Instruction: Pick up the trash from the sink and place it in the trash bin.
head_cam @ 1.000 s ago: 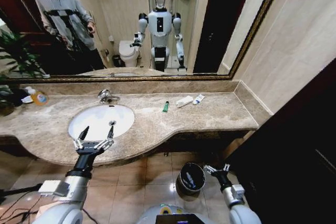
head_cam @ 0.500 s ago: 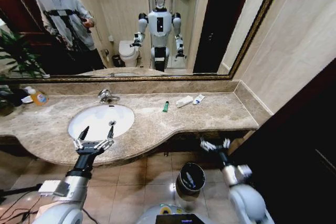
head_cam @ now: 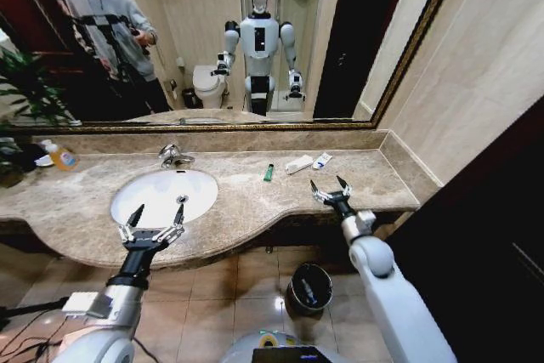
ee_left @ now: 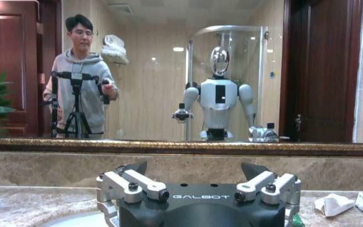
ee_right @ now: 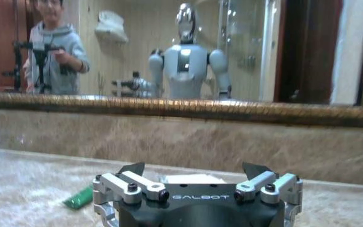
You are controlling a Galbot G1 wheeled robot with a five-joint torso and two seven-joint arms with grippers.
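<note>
End effectors both gape empty: your right end effector (head_cam: 330,188) hovers over the tabletop (head_cam: 357,178) near the white tube (head_cam: 298,164), your left end effector (head_cam: 153,221) by the sink (head_cam: 161,196).

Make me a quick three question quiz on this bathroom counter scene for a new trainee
1. True or false: the right tool hangs open above the counter.
2. Which item lies nearest the faucet? A) green stick B) white tube C) blue-and-white tube
3. Fill in: the bin stands on the ____ below the counter.

Key: 1 true; 2 A; 3 floor.
</note>
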